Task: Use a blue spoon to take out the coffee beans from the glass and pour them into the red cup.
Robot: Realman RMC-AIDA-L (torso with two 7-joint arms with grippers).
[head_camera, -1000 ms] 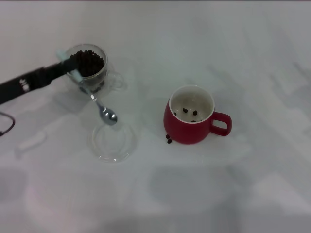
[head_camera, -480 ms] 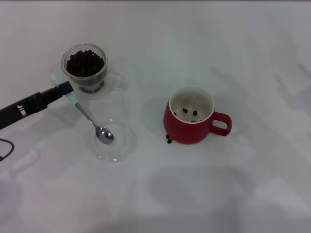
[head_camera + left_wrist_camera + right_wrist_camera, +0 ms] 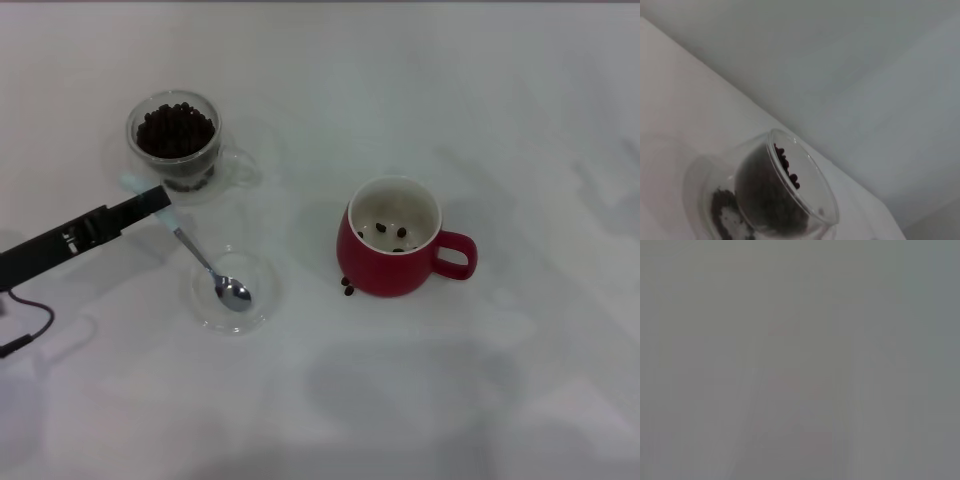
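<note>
You have a shallow clear glass dish (image 3: 232, 292) lying on the white table (image 3: 500, 120), just below and to the right of the gripper, slightly nearer the camera.

- The left gripper (image 3: 155, 201), a slim black claw, reaches in from the left edge and clamps the pale-blue handle of the silver-bowled blue spoon (image 3: 205, 264).
- The spoon slopes away from the claw; its bowl sits in the shallow clear round glass dish (image 3: 262, 300).
- The clear double-walled glass (image 3: 176, 140), filled with dark coffee beans (image 3: 176, 130), stands just beyond the claw.
- The rounded red cup (image 3: 395, 265), a few beans inside, stands well to the claw's right; two beans lie at its base.
</note>
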